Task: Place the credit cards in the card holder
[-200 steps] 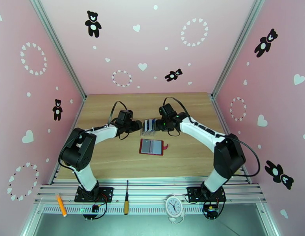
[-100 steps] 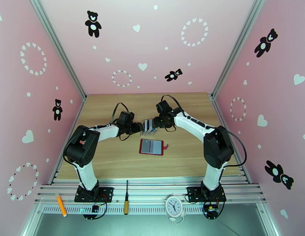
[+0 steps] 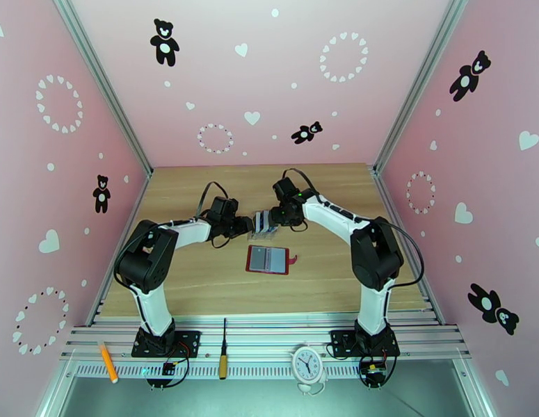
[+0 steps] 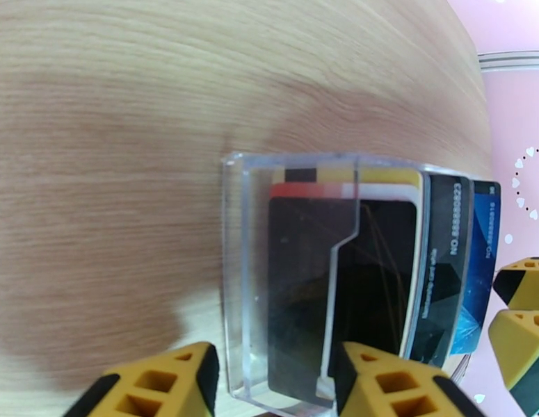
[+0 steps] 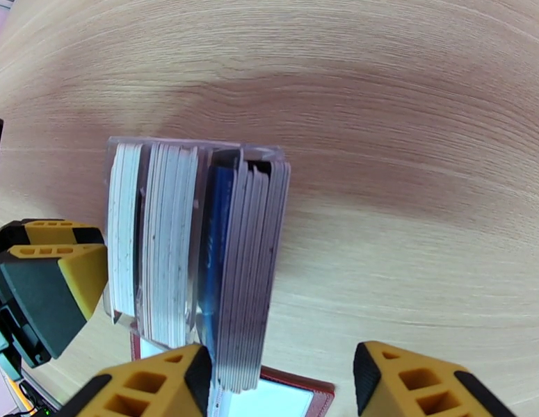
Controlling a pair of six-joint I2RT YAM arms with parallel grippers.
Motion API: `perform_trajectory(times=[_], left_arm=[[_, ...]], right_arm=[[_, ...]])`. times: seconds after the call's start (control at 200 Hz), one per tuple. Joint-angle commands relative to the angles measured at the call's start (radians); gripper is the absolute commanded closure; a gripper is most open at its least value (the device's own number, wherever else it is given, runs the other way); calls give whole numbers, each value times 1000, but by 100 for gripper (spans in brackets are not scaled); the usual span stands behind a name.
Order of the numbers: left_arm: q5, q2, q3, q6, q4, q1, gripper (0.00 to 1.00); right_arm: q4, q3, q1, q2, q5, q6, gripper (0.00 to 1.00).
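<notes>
1. Credit cards (image 5: 234,272): being stored upright on edge, in tight packs, in a clear slotted rack (image 4: 241,272) at mid-tabletop. White-edged packs are standing toward the left arm, and a blue-and-dark pack toward the right arm.
2. Card holder (image 3: 269,259): being displayed open and flat on the tabletop (image 3: 192,286), near the rack on the side toward the arm bases and apart from it.
3. Left gripper (image 4: 272,383): jaws are being held apart at the rack's left end, with a near corner of the rack lying between them. Nothing is being clamped.
4. Right gripper (image 5: 290,383): jaws are being held wide apart at the rack's right end, with the edge of the blue-and-dark pack between them. Nothing is being clamped.
5. Hazards, as judged:
   - Several cards are likely to be pinched together, because they are packed face to face.
   - The light rack is likely to be dragged or tipped onto the card holder if a card binds in its slot while the rack is not being braced.
   - The two grippers are being brought close across the rack, so a fingertip collision is being risked.
6. Room: open tabletop is being offered beyond the rack and to both sides. The near side is being taken up by the card holder. The walls are standing well apart from the work.
</notes>
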Motion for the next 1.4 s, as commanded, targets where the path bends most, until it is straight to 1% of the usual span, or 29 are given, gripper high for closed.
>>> perform_trajectory(times=[0.0,0.27,0.731,1.397], left_arm=[[33,24,16,-10,3,4,51],[38,30,19,-14,1,4,51],[45,37,24,-15,-2,4,52],[45,40,27,-17,-15,4,52]], right_arm=[[-18,35,0,33,-12,-9,40],[-16,41,6,64,-13,-10,40],[-52,75,18,98,30,-32,40],[-133,144,21,115,123,-67,40]])
